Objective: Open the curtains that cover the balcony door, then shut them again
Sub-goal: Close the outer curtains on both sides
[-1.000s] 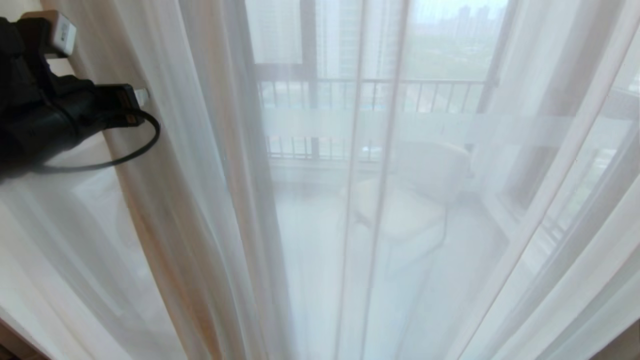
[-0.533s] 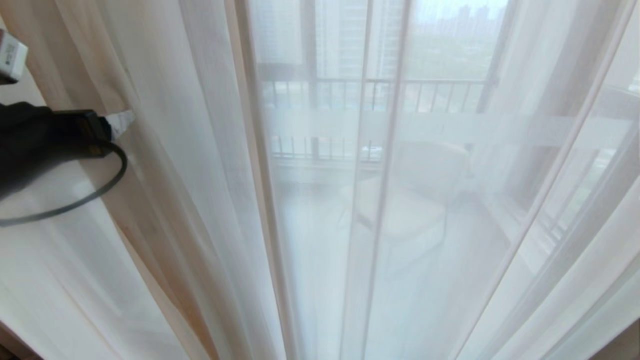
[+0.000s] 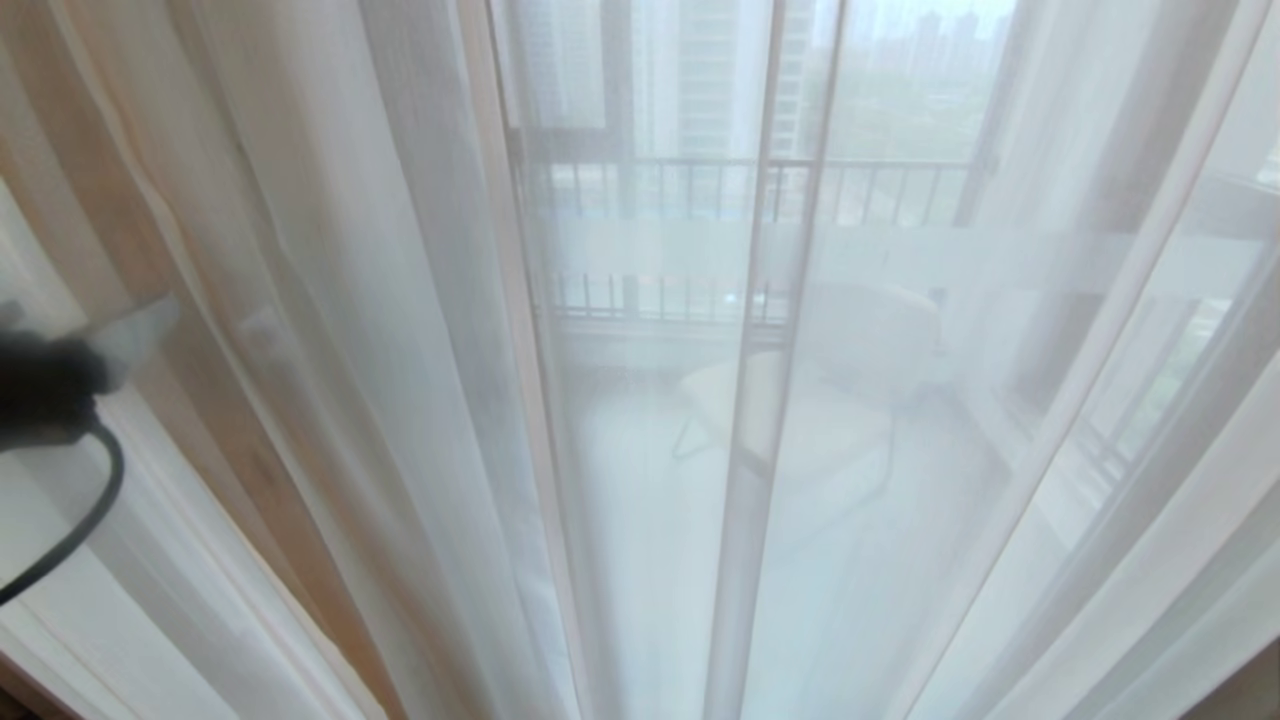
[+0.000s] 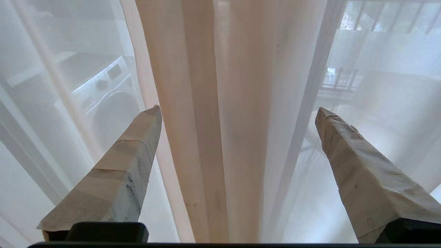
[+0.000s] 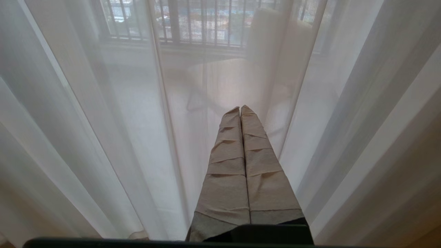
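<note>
In the head view the white sheer curtains (image 3: 640, 400) hang drawn across the balcony door (image 3: 620, 200), whose dark frame shows dimly through them, and the left gripper (image 3: 130, 330) sits blurred at the left edge just in front of the folds. In the left wrist view the left gripper (image 4: 237, 112) is spread wide and holds nothing, with a beige fold of the curtains (image 4: 206, 120) hanging between and beyond its fingertips. In the right wrist view the right gripper (image 5: 240, 109) is clenched on nothing, the sheers (image 5: 103, 120) hanging just ahead of its tips.

Left gripper (image 4: 237, 110) spread wide — right gripper (image 5: 240, 108) pressed closed.
</note>
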